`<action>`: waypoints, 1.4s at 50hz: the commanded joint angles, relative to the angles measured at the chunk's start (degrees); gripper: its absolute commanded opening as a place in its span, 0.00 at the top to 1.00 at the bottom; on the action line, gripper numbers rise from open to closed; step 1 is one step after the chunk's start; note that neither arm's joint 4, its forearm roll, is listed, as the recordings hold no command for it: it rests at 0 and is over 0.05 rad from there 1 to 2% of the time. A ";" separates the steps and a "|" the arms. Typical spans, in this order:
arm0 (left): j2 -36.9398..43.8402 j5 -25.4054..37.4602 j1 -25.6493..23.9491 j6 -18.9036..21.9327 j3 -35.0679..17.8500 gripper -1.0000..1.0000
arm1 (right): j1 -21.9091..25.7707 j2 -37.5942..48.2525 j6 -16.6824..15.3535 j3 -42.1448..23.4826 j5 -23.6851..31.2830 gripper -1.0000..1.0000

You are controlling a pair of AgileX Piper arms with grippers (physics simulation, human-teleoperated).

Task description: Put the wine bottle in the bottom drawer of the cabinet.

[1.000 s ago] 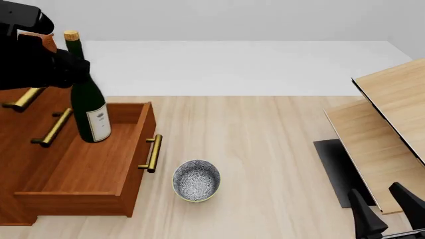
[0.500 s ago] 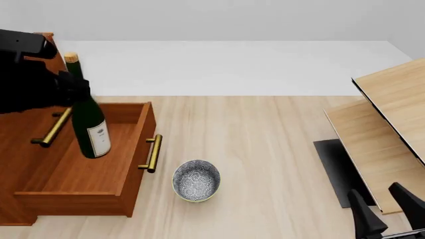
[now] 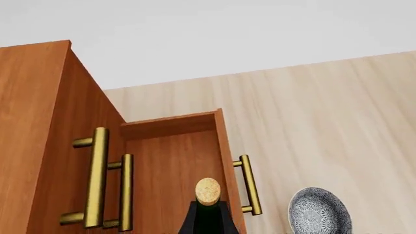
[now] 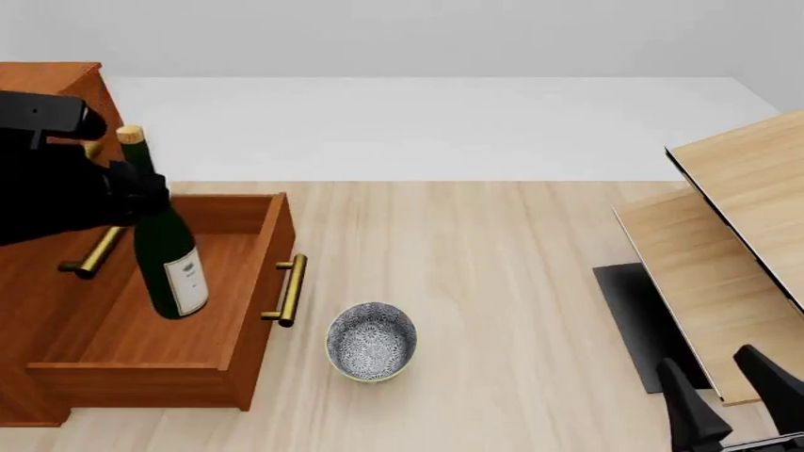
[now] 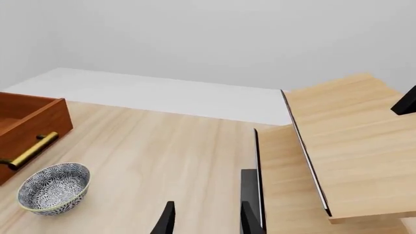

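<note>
A pale wood-grain table (image 4: 503, 282) fills the front view, ending at a white floor strip and a plain grey wall behind. At 9 o'clock stands the cabinet (image 4: 38, 85), reddish-brown, with its bottom drawer (image 4: 151, 330) pulled out over the table, brass bar handle facing 3 o'clock.

The wine bottle (image 4: 164, 245) is held at the open drawer, leaning slightly, its cork-coloured top toward 12 o'clock and its white label low on the glass; whether its base touches the drawer floor cannot be told. The left gripper (image 4: 132, 193) is a black mass at the bottle's neck and shoulder, pinching the bottle. In the left wrist view the cork (image 3: 208, 191) shows end-on above the drawer's inside.

Just beside the drawer's handle, toward 5 o'clock of it, a small patterned bowl (image 4: 372, 341) sits on the table, apart from the drawer.

At 3 o'clock, pale light-wood panels (image 4: 741, 226) lie tilted over a dark mat (image 4: 635, 325). The right gripper (image 4: 735, 400) rests at 5 o'clock near the frame's edge, its two black fingers spread with nothing between them.
</note>
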 commanded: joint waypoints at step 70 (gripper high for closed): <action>0.71 -15.23 -0.21 -4.01 17.11 1.00 | -0.04 -0.19 -0.15 0.00 0.36 0.00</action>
